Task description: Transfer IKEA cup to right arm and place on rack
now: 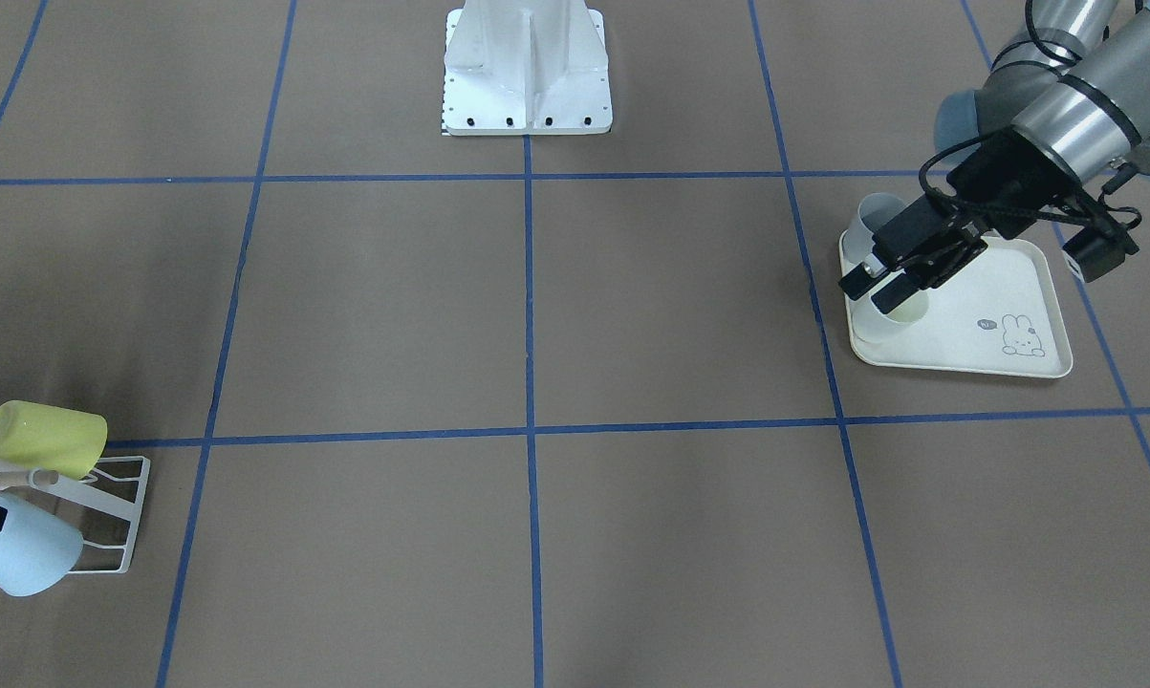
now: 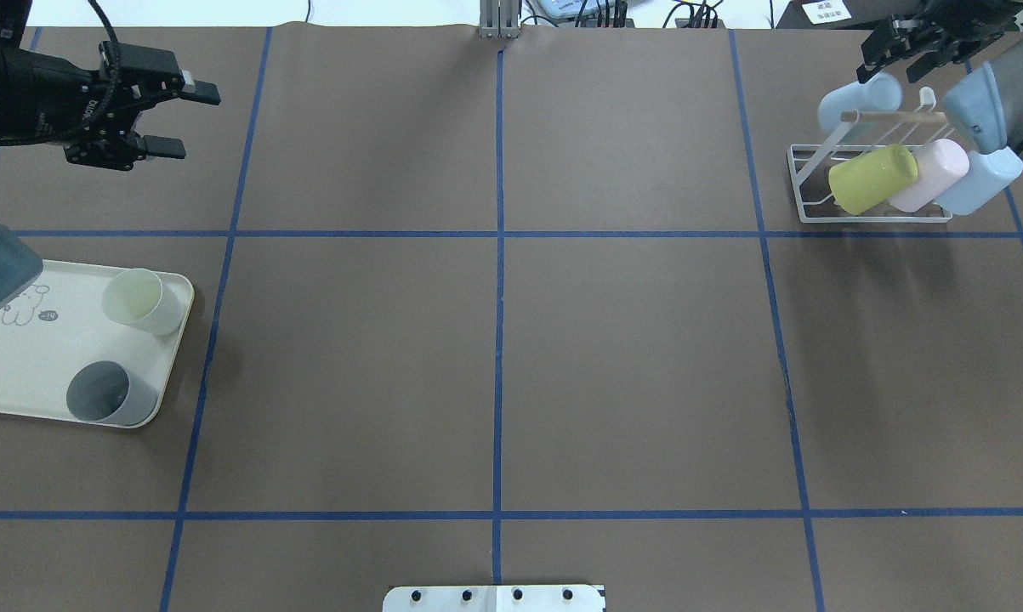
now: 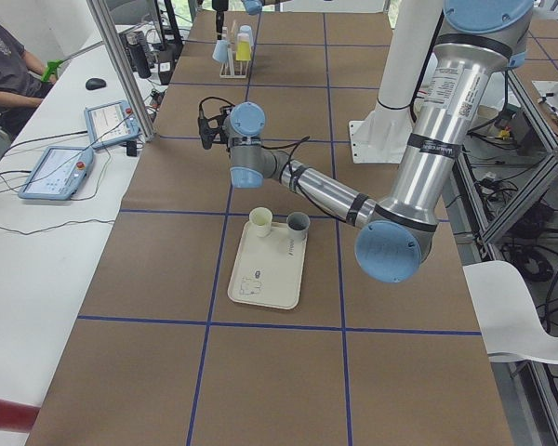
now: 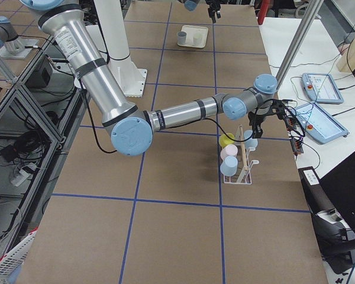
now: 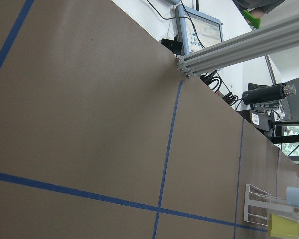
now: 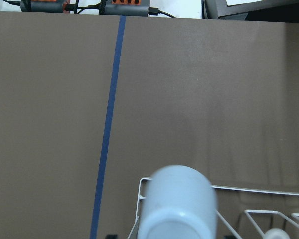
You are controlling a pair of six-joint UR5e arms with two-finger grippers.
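At the far end of the rack (image 2: 804, 191), my right fingers (image 2: 878, 49) hang spread above a pale blue cup (image 2: 855, 102); well apart from the rack, my left fingers (image 2: 192, 87) are spread, empty.

1. Cups: six in total.
   - Four at the rack (image 2: 804, 204): one yellow cup (image 2: 872, 178), one pink cup (image 2: 932, 174), one pale blue cup (image 2: 983, 183) beside the pink one, and a second pale blue cup (image 2: 860, 98) at the far side.
   - Two on the tray (image 2: 18, 374): one cream cup (image 2: 143, 299) and one grey cup (image 2: 107, 393).
2. Racks: one.
3. Trays: one.
4. Grippers: two, the left gripper (image 2: 190, 119) and the right gripper (image 2: 898, 55).
5. Touch-screen pendants on the side bench: two, the nearer pendant (image 3: 54, 172) and the farther pendant (image 3: 121, 125).
6. Persons: one person (image 3: 5, 65), partly in view.
7. Chairs: one white chair (image 3: 525, 321).
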